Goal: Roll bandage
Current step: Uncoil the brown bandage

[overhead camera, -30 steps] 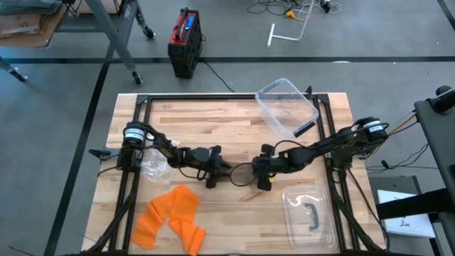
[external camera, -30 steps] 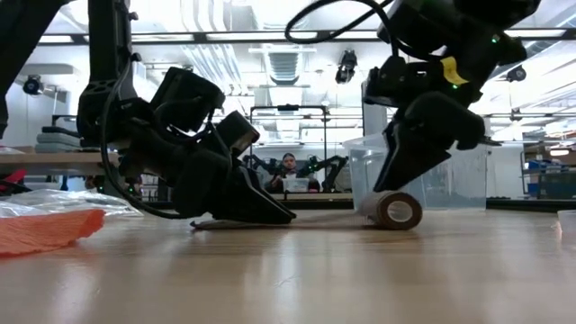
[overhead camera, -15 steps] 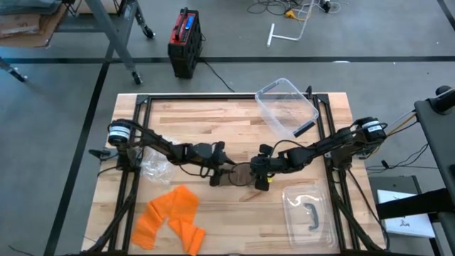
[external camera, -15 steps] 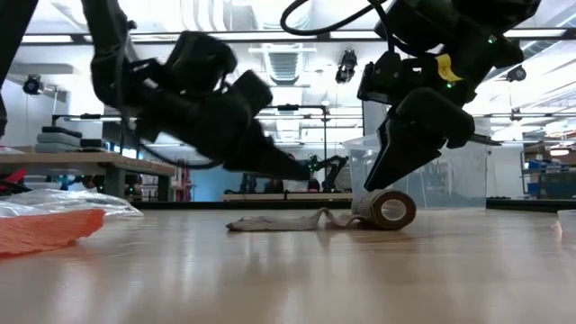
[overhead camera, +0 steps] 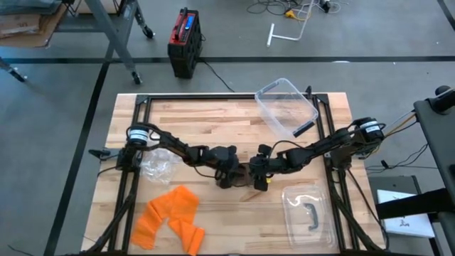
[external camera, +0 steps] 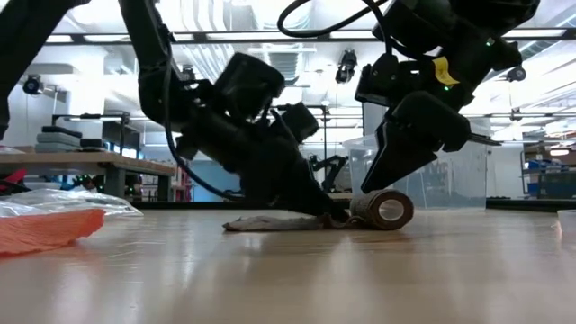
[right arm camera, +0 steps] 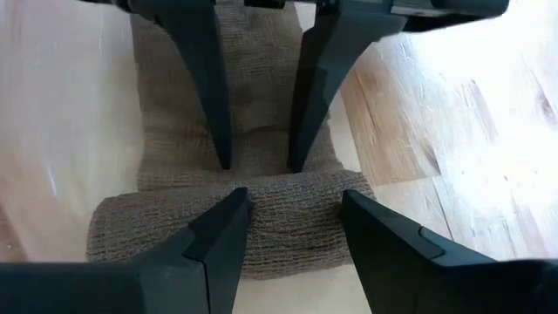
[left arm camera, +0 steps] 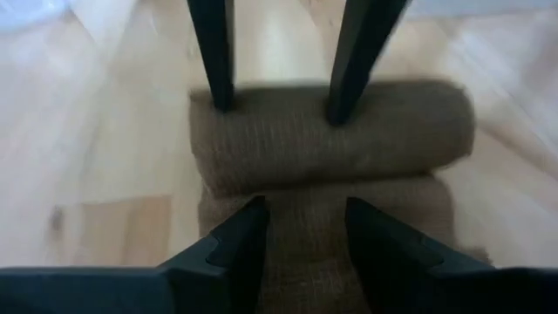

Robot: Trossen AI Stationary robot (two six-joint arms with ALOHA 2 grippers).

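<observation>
A brown bandage lies at the table's middle. Its rolled part (external camera: 383, 209) rests on its side on the wood. The flat, rumpled tail (external camera: 270, 221) runs out from it toward the table's left. My left gripper (overhead camera: 233, 176) is open and slants down onto the tail right beside the roll (left arm camera: 331, 131). From the other side, my right gripper (overhead camera: 257, 173) is open and comes down on the roll (right arm camera: 227, 228). My left gripper has both spread fingertips (right arm camera: 222, 157) set down on the flat tail (right arm camera: 235, 113), just short of the roll. It slants down from the table's left, the fingers lying along the tail. The tail is flat on the table. My right gripper rests both spread fingertips (left arm camera: 222, 100) on the upper side of the roll (left arm camera: 279, 131), not pinching it. It slants down from the table's right, the two fingers spaced along the roll's length. The roll sits on the table.
An orange cloth (overhead camera: 170, 217) and a clear plastic bag (overhead camera: 153, 163) lie at the near left. A clear tub (overhead camera: 288, 107) sits tilted at the far right, and a clear lid with a dark handle (overhead camera: 307, 213) at the near right.
My left gripper has lifted off the tail, gone toward the table's right and come down on the tail again, close against the roll. The roll has shifted a little toward the left under my right gripper, which has kept its place.
</observation>
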